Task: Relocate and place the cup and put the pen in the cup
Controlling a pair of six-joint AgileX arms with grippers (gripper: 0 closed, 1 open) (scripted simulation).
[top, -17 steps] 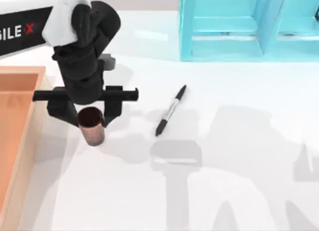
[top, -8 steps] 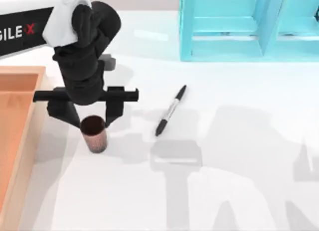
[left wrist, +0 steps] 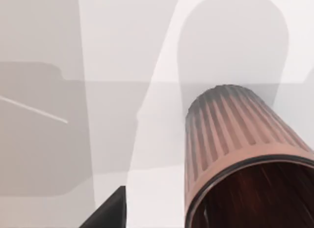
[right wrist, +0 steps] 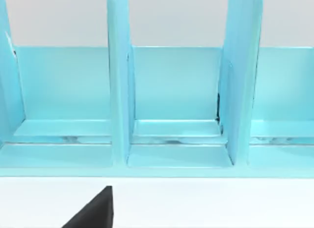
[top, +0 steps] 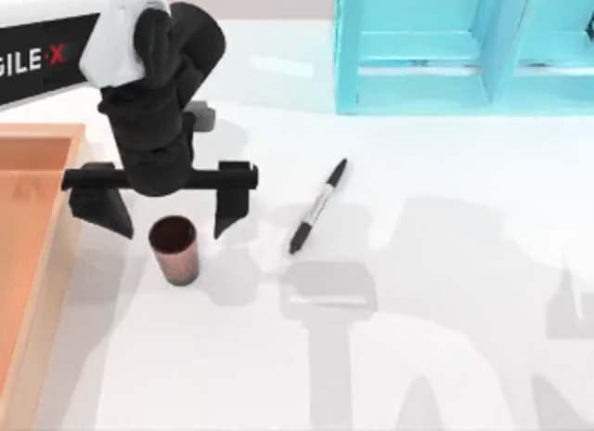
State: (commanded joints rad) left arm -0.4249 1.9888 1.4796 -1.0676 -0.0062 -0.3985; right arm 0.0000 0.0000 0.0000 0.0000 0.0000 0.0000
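The left end effector [top: 162, 213] hangs over the white desk [top: 445, 338] with its fingers spread wide, one on each side of the cup [top: 174, 250] and clear of it. The ribbed reddish-brown cup stands upright on the desk, beside the orange wooden tray [top: 32, 254] at the desk's left. The black marker pen [top: 317, 206] lies flat to the cup's right, apart from it, in front of the turquoise shelf rack [top: 464, 50].

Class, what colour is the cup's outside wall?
Reddish-brown with vertical ribs on the cup, clearest in the left wrist view.
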